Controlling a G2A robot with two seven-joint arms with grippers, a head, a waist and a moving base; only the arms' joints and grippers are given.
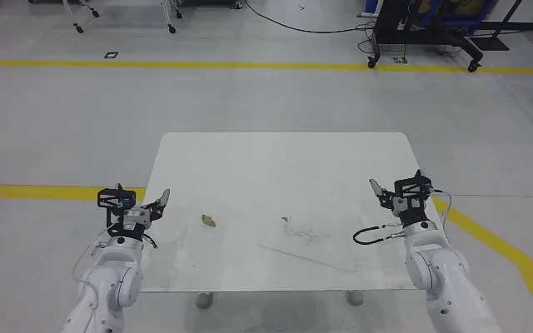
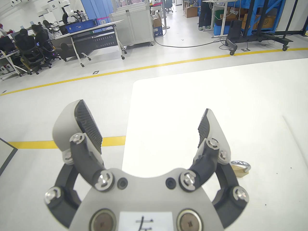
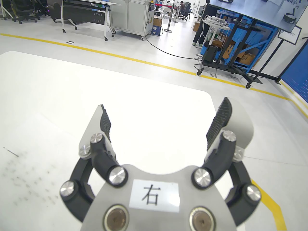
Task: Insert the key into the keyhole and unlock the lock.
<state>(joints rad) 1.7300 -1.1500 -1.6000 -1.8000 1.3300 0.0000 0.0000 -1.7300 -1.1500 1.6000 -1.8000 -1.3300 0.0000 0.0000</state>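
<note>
A small brass padlock (image 1: 208,221) lies on the white table (image 1: 275,166) toward the near left. In the left wrist view the padlock (image 2: 239,168) shows its silver shackle, partly hidden behind one finger. A tiny pale piece, apparently the key (image 1: 286,220), lies near the table's middle; it appears as a thin sliver (image 3: 10,152) in the right wrist view. My left gripper (image 1: 143,196) (image 2: 144,118) hangs open at the table's left edge, well left of the padlock. My right gripper (image 1: 398,185) (image 3: 163,114) hangs open at the right edge, holding nothing.
Scuff marks (image 1: 310,231) and a long scratch (image 1: 296,255) mark the tabletop right of the key. A black cable (image 1: 371,236) loops from the right arm over the table's near right corner. Yellow floor lines run around the table.
</note>
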